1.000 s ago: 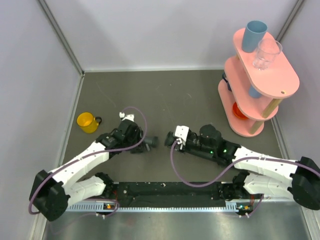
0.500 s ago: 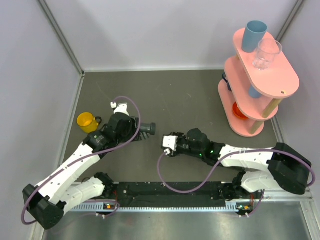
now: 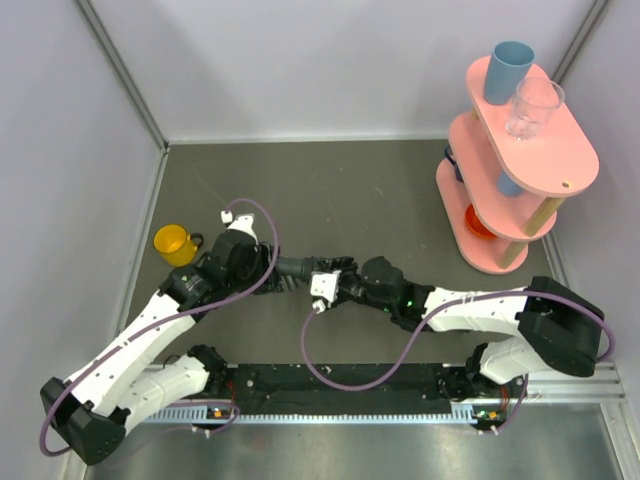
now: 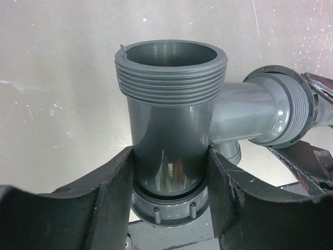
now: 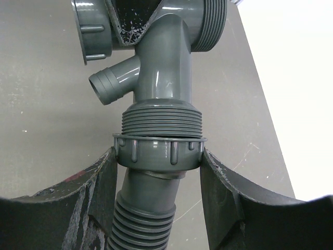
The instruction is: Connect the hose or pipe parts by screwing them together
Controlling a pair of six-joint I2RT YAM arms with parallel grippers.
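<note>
- The left tool [image 4: 170, 159] is clenched on the dark grey branch fitting [image 4: 171, 104], its two fingers [image 4: 112, 182] pressing the smooth barrel from either side.
- Beyond the left tool's fingertips the barrel ends in an open threaded mouth [image 4: 170, 67]. Back between the fingers, a ribbed ring circles the barrel's other end.
- A side arm of the fitting leaves the barrel towards the right finger's side and ends in a second threaded end [image 4: 289, 112].
- The right tool [image 5: 158, 156] is closed on the collar [image 5: 158, 151] of the dark grey ribbed hose [image 5: 143, 219], with a finger touching each side of the collar.
- The hose runs back from the collar between the right tool's fingers, towards its palm.
- Just ahead of the right tool's fingertips, the collar meets the fitting's threaded end [image 5: 160, 122]. Bare threads show beyond the collar, and how far they have engaged cannot be told.
- A small barbed spigot [image 5: 112, 78] juts from the fitting ahead of the right tool, on its left finger's side.
- From above, both tools meet tip to tip over the middle of the bench [image 3: 380, 190].
- A yellow mug [image 3: 174, 244] stands beyond the left tool's outer side.
- A pink tiered shelf [image 3: 520, 150] stands well beyond the right tool and carries a blue cup [image 3: 508, 72] and a clear glass [image 3: 535, 107].
</note>
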